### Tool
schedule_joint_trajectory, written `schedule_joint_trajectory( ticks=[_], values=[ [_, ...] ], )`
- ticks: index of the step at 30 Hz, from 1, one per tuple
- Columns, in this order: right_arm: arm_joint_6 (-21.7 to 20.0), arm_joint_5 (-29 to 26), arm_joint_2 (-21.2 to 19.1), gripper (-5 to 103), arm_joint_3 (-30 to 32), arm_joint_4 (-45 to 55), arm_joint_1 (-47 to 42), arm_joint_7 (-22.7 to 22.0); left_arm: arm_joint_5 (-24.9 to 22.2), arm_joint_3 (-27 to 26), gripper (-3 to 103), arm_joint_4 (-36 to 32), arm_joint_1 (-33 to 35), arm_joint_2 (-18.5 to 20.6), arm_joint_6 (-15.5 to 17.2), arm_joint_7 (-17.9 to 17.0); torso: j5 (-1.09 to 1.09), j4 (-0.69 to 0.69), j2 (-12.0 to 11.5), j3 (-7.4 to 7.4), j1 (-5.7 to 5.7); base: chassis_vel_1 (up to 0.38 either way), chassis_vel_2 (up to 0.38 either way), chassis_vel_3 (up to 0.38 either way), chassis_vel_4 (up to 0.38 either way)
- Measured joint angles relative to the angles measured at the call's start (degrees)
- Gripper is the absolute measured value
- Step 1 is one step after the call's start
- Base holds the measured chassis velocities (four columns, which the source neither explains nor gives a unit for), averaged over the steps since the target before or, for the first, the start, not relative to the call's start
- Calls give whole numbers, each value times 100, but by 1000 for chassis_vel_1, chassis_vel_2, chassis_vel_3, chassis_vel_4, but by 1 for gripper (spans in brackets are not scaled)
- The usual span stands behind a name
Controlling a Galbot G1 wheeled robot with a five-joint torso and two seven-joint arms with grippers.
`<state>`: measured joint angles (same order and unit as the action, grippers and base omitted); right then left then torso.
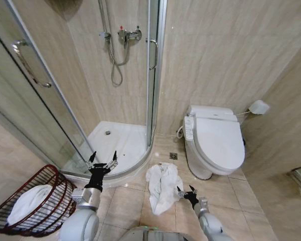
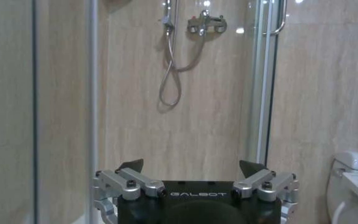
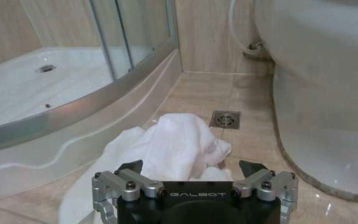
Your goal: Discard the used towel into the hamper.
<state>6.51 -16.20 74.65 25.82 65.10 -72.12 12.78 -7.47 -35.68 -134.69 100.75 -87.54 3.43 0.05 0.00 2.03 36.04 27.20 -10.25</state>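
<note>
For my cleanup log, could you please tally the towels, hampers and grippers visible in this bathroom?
Towels: 2, one on the floor, one in the hamper
Hampers: 1
Grippers: 2, left gripper and right gripper, both open
Total: 5

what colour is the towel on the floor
White; the towel shows best in the right wrist view.

A white toilet (image 1: pixel 215 143) stands beside the glass shower stall (image 1: pixel 118 85).

towel (image 1: pixel 162 187): white, crumpled, on floor tiles | hamper (image 1: pixel 50 176): reddish-brown wire basket, tilted, white cloth inside
</note>
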Motion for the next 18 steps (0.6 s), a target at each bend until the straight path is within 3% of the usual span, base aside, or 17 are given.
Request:
schedule_joint_trajectory(
  ticks=[9,18],
  values=[
    [-16,106,165,100,-294,-541,757,-142,0,0,100,0,0,0,0,0,-1,0,-213,-125,90,0,0,0,0],
    [-202,545,655,100,-345,-813,967,-826,0,0,100,0,0,0,0,0,0,1,-394,-232,162,0,0,0,0]
  ],
)
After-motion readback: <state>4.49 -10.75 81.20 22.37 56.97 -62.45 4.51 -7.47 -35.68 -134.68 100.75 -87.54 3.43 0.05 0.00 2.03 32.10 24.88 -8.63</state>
